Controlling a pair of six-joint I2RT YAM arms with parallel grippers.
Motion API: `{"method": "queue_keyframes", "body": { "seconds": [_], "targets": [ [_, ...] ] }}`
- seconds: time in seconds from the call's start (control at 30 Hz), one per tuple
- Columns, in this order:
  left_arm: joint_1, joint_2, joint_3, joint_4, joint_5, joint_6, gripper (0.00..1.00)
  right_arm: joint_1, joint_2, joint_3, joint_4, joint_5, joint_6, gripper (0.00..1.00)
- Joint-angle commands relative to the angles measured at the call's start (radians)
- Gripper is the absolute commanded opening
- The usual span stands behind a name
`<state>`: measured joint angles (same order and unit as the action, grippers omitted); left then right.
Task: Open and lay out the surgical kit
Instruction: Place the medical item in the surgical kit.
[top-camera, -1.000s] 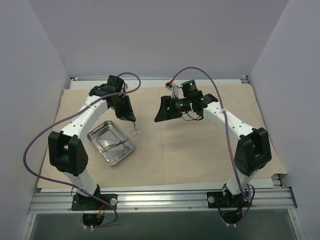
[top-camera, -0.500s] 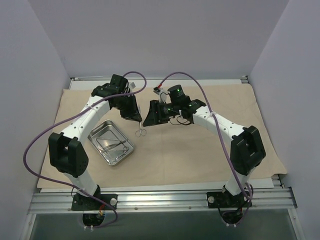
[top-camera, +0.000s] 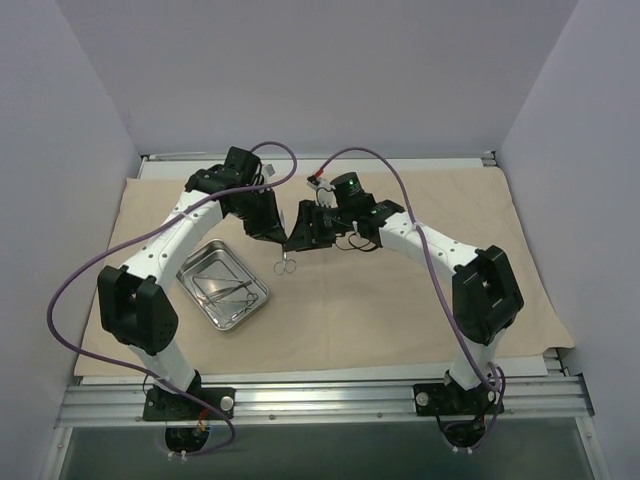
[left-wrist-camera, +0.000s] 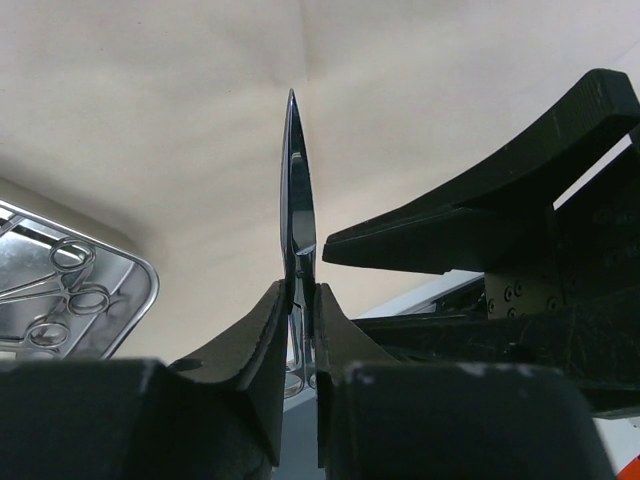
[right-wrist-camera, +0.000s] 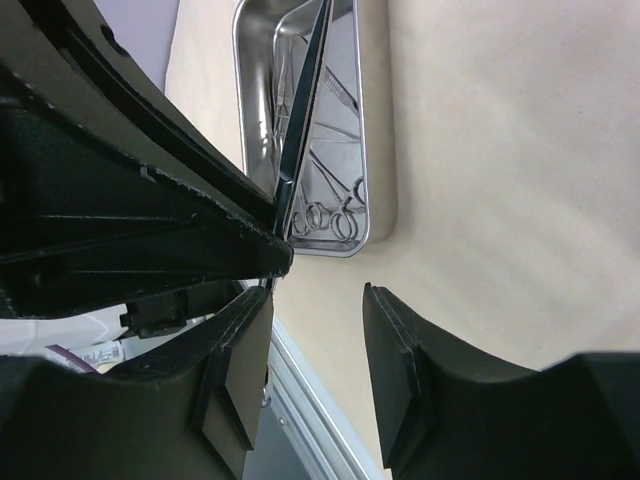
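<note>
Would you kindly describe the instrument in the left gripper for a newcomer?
On the beige cloth, find the steel tray left of centre. Just right of it, the left gripper pinches a slim ring-handled instrument, the only one outside the tray.

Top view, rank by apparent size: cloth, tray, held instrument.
1. cloth
2. tray
3. held instrument. Only its ring end shows below the left gripper, so its full length is unsure here, but the visible part is clearly the smallest.
</note>
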<state>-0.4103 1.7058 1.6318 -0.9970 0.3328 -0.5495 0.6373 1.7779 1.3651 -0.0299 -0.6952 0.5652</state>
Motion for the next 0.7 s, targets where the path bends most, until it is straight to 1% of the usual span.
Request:
{"method": "queue_keyframes", "body": {
  "seconds": [0.0,0.43,0.47,0.6,0.67],
  "targets": [
    [-0.008,0.003,0.049,-0.002,0.014,-0.013,0.02,0.015,0.005,0.017,0.064,-0.003,0.018,0.41],
    [-0.012,0.031,0.069,-0.011,0.014,-0.013,0.02,0.035,0.014,0.0,0.105,-0.032,0.045,0.31],
    [-0.012,0.029,0.071,-0.011,0.011,-0.015,0.02,0.035,0.015,0.0,0.102,-0.033,0.045,0.27],
    [-0.012,0.028,0.076,-0.006,0.015,-0.018,0.02,0.035,0.018,-0.011,0.099,-0.035,0.044,0.25],
    [-0.012,0.028,0.074,0.0,0.023,-0.02,0.02,0.035,0.021,-0.012,0.099,-0.035,0.045,0.18]
  ]
}}
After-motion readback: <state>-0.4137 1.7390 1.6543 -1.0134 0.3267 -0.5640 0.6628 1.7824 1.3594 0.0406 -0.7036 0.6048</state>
